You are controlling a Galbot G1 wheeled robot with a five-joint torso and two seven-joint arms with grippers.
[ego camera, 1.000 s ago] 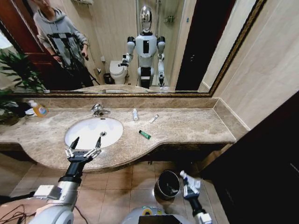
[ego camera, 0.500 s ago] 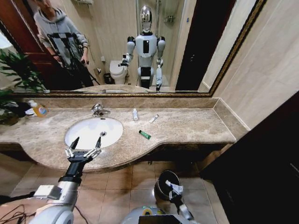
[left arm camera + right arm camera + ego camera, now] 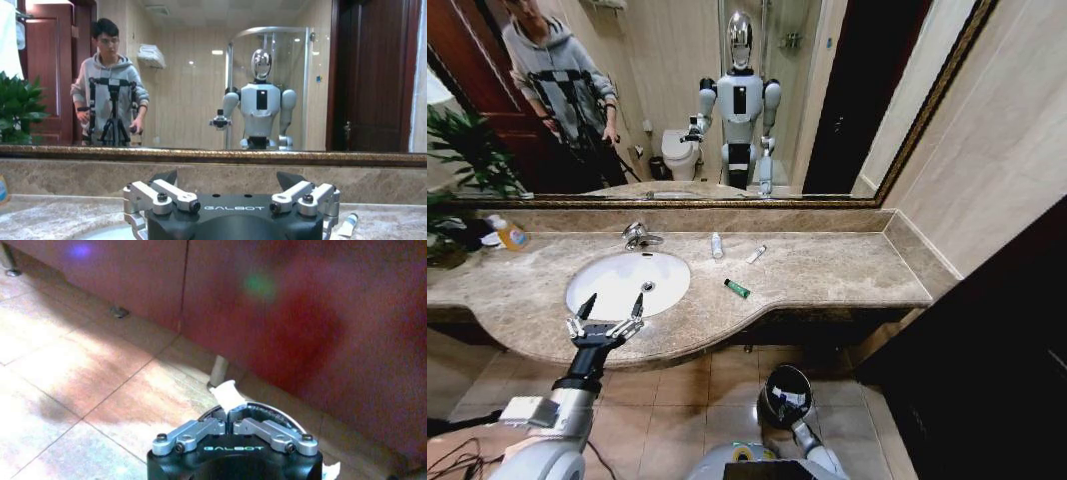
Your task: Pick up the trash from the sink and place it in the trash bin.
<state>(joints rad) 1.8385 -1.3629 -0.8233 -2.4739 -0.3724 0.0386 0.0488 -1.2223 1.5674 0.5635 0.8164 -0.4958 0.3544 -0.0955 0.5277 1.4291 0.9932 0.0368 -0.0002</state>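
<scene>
Holding a white piece of trash above the trash bin (image 3: pixel 280 415).

At the bottom centre of the frame, a little white piece of trash is pinched between the closed fingers of the right hand (image 3: pixel 231 423). The trash bin's shiny rim (image 3: pixel 291 421) is seen just behind, on the tiled floor (image 3: pixel 87 385).

This is a bathroom, likely in a hotel. A white oval porcelain sink (image 3: pixel 628 283) with a chrome faucet (image 3: pixel 638 236) sits in a long beige marble counter (image 3: pixel 827 268) under a wide gold-framed wall mirror (image 3: pixel 727 100). The mirror reflects a white toilet (image 3: pixel 679 152) and a glass shower enclosure (image 3: pixel 270 85). The floor is tan tile (image 3: pixel 717 395), with a small round dark trash bin with shiny metallic rim (image 3: pixel 785 395) on it.
</scene>
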